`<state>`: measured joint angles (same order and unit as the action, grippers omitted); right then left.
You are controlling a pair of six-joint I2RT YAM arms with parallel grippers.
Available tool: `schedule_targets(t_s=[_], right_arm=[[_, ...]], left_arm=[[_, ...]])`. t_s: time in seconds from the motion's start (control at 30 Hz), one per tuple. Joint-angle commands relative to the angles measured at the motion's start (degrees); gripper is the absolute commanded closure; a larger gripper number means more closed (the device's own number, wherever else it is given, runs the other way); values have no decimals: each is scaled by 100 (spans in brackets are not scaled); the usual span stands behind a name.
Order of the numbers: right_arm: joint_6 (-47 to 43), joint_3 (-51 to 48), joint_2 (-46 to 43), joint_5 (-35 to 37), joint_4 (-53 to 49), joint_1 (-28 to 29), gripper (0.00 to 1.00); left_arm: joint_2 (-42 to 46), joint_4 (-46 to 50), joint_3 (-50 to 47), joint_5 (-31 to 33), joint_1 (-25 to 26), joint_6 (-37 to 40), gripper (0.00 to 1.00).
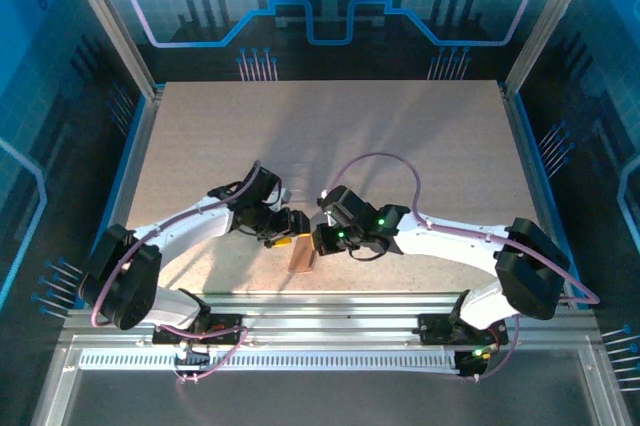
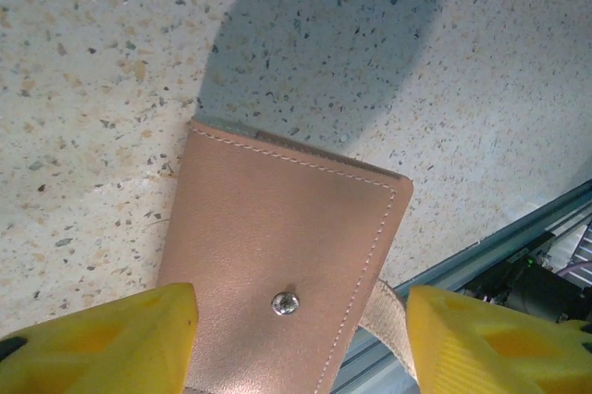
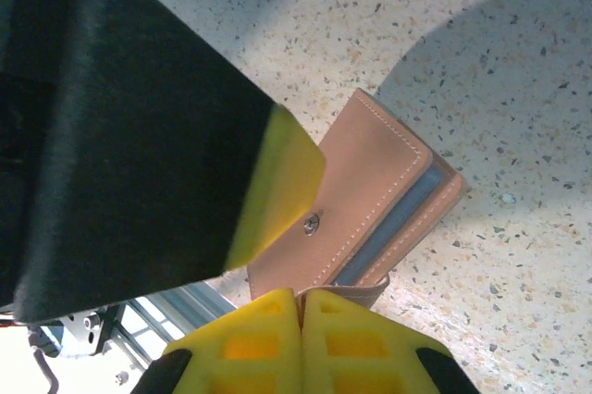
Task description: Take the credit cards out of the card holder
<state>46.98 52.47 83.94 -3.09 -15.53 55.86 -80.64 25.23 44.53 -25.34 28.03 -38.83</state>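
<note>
Card holder is lying folded on the speckled table, near its front edge, between the two arms. Left gripper is hanging over it with yellow fingers spread wide and gripping nothing, one on each side of the cover by the snap stud. Right gripper is sitting clamped fully together right at the holder's closure tab; I can't tell if it's actually pinching that tab. Step looks like opening the fold: one gripper should be pinning the holder while the other is lifting the top flap at the free edge where the blue-grey lining is peeking out, slowly, so nothing slides. Credit cards are presumably tucked inside, hidden by the cover; the fingers are cutting off the holder's near end.
</note>
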Motion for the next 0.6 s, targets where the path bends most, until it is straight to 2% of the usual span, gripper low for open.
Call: schedule_targets(t_s=[0.0,0.13,0.3,0.57], right_arm=[[4,259,-119,-52,41,18,100],[-37,367,-114,-99,11,-1,100],[-40,404,-194,-60,8,-13,100],[-80,426,-329,-95,-27,-66,100]], left_arm=[[-104,-203,33,-404,28,-45,36],[-234,-467,-15,-605,35,-192,35],[-259,-152,64,-219,11,-26,35],[-222,-160,-49,-310,-195,8,35]])
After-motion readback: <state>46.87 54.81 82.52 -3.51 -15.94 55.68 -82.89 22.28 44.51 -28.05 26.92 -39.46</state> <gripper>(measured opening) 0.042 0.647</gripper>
